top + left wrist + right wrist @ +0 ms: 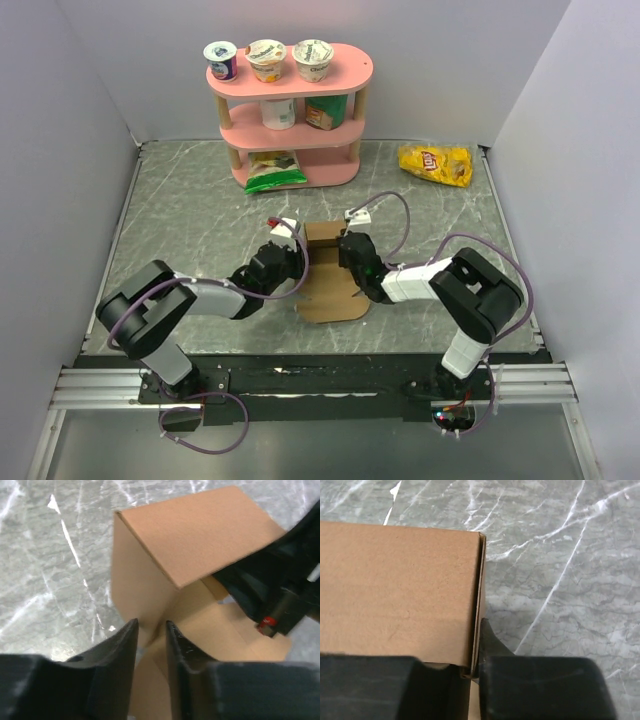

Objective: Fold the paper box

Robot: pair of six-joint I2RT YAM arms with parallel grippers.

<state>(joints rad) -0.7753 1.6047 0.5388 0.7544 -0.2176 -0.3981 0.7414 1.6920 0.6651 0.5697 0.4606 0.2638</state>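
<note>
top external: the plain brown cardboard paper box [325, 242] sits midway across the grey marble-patterned table [200, 220], between the two arms; its far part stands up as a small half-formed cube, and a flat panel lies toward the bases; the left gripper [290, 255] is at the cube's left side and the right gripper [350, 255] at its right side, both against it; how the jaws stand cannot be read from up here;

left wrist: the two black fingers [125, 650] stand a little apart with a slot between them; a blurred cardboard edge runs into that slot, but they are opening, not pinching the box's near lower wall; a top flap leans over an open interior, not yet down flat;

right wrist: a flat brown panel fills the left; one black finger [489, 640] presses on the outside of the thin doubled side wall at the panel's right edge; its partner is in view at the lower left, so the two look to be pinching that wall;

the step in hand seems to be squaring the walls and closing the flap; one side should anchor while the other moves, bending along the crease and not across a panel; pressure should be light, since thin card buckles; the doubled layers should sit flush before the flap goes down, or it will likely spring open.
</note>
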